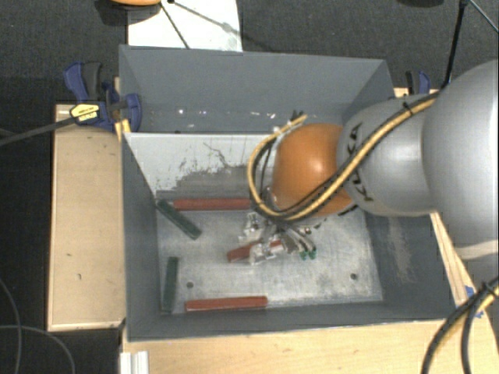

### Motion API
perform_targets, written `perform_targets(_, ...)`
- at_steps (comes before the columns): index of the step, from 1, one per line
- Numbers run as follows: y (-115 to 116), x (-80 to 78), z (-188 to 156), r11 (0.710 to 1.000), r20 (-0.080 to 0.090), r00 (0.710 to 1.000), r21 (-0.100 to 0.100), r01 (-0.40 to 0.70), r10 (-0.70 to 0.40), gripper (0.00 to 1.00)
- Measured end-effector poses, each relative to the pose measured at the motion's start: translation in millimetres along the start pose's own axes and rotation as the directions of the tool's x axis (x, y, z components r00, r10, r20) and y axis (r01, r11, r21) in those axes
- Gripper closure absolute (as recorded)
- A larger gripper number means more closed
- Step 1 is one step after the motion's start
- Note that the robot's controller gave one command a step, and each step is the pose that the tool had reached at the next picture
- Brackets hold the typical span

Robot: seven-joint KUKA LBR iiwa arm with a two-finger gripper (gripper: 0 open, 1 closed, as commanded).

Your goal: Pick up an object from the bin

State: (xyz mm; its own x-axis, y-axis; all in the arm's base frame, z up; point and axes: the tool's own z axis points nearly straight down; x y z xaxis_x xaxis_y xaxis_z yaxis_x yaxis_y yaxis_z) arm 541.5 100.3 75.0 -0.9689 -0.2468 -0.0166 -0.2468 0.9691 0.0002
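My gripper (263,249) is low in the middle of the bin, just under the orange wrist cover. Its metal fingers sit at a short reddish-brown bar (238,254) that lies on the bin floor; the bar's left end sticks out to the left of the fingers. A long reddish-brown bar (209,204) lies along the back of the floor, up and left of the gripper. A dark green bar (178,219) lies slanted at its left end.
Another long reddish-brown bar (226,305) lies along the front wall. A dark green bar (169,284) stands along the left wall. The arm and its orange cover hang over the bin's right half.
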Motion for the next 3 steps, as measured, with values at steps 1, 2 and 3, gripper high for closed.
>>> perform_targets(1, 0, 0.0, 0, 1.0, 0.0, 1.0, 0.0, -0.001, 0.001, 1.0)
perform_targets(2, -6, -10.6, -117, 0.998, -0.014, 0.998, -0.001, 0.056, -0.056, 1.0)
perform_targets(3, -6, -10.5, -117, 0.999, -0.015, 0.998, -0.001, 0.054, -0.054, 1.0)
